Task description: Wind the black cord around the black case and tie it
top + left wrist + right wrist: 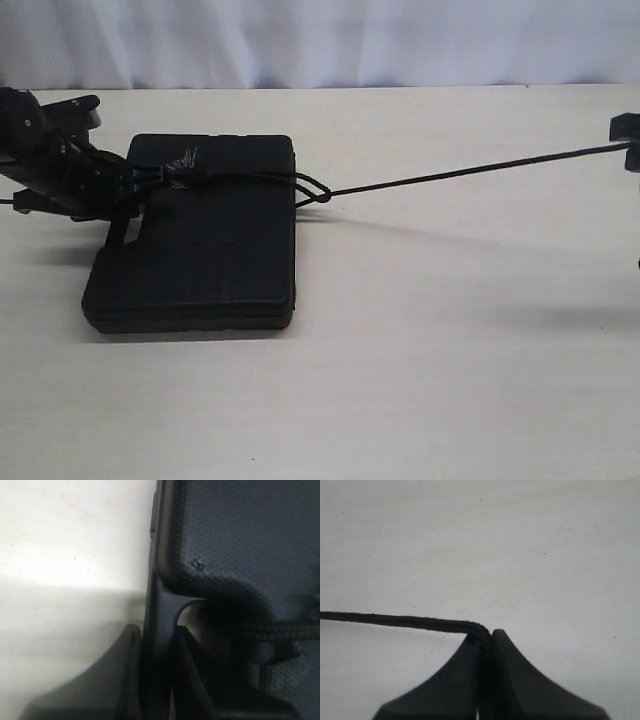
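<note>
The black case [200,250] lies flat on the table, left of centre. The black cord [450,175] crosses the case's far part, with a frayed knot [183,163] on top and a small loop [316,193] at its right edge. From the loop it runs taut to my right gripper [626,142] at the right border. That gripper [486,636] is shut on the cord [395,620]. My left gripper [135,188] sits at the case's left edge. In the left wrist view its jaws [159,640] clamp the thin bar of the case [250,540] beside the handle slot, with the cord [287,629] nearby.
The pale table [450,350] stretches bare to the right and front of the case. A white backdrop [320,40] closes off the far edge. The left arm's bulky black body [45,150] stands just left of the case.
</note>
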You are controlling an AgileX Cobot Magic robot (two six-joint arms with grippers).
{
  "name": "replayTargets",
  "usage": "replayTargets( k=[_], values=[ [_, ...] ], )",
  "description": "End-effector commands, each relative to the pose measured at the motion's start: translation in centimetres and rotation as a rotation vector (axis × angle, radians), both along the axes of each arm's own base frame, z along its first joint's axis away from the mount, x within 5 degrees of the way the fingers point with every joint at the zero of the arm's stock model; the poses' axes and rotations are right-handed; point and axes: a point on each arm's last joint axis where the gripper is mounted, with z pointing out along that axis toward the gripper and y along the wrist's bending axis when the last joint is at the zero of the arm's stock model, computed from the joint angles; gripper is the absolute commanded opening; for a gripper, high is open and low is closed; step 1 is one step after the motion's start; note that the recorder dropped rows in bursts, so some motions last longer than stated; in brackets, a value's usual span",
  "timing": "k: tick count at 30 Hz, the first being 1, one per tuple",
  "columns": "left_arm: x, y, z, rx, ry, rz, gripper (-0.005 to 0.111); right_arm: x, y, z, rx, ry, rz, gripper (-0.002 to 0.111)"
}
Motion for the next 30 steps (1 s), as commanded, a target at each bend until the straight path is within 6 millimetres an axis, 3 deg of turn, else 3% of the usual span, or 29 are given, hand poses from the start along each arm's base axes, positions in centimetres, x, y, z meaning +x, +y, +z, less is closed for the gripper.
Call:
replayTargets(
  k=[1,6,18,23,30],
  values=[
    [0.7,0.9,0.6,-0.025,-0.119,0.116,0.000,0.1,-2.8,-1.2,-0.031,-0.022,-0.130,0.004],
    [0.9,1.0,0.7,-0.022,-0.144,0.121,0.000,0.8,-4.3,-4.3,0.009,0.061,-0.190,0.004],
    [1.0,1.0,0.7,-0.016,-0.155,0.116,0.000,2.5,-5.4,-12.1,0.021,0.221,-0.219,0.004],
    [1.0,1.1,0.8,-0.015,-0.164,0.117,0.000,2.6,-5.5,-13.3,0.019,0.243,-0.219,0.004],
    [1.0,1.1,0.8,-0.011,-0.165,0.112,0.000,2.6,-5.5,-13.2,0.016,0.243,-0.215,0.004]
  ],
)
